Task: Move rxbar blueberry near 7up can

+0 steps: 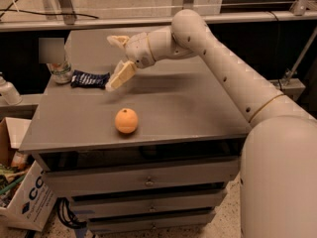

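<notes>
The rxbar blueberry [89,78], a dark navy wrapper, lies flat on the grey cabinet top at the back left. It is right beside the 7up can [61,72], whose upper part is hidden behind a grey patch. My gripper [119,58] hangs above the table just right of the bar. It is open and empty, with one finger [121,75] pointing down toward the bar's right end and the other raised.
A round orange fruit [126,120] sits near the front middle of the grey cabinet top [198,108]. A white plastic bottle [7,90] stands off the left edge. A cardboard box [29,197] is on the floor at the lower left.
</notes>
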Controlling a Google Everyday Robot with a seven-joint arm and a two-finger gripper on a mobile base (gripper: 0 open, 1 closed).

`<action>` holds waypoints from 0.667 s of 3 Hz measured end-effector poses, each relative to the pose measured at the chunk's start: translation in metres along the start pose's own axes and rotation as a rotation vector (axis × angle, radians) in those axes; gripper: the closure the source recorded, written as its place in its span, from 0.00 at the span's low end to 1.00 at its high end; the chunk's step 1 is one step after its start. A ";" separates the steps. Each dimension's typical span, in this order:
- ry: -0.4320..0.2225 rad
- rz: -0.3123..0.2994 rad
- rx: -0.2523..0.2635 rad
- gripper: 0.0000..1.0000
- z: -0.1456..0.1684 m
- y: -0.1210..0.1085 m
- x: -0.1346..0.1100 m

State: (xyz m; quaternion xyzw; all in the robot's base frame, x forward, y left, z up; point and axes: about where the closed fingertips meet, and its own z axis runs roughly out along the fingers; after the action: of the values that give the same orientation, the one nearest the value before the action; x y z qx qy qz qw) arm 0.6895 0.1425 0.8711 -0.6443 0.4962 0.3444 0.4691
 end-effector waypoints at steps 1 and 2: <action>0.011 0.020 0.103 0.00 -0.036 -0.020 0.009; 0.026 0.031 0.215 0.00 -0.075 -0.040 0.016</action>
State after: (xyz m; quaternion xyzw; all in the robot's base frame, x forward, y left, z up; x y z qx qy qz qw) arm 0.7311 0.0694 0.8912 -0.5871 0.5460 0.2881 0.5236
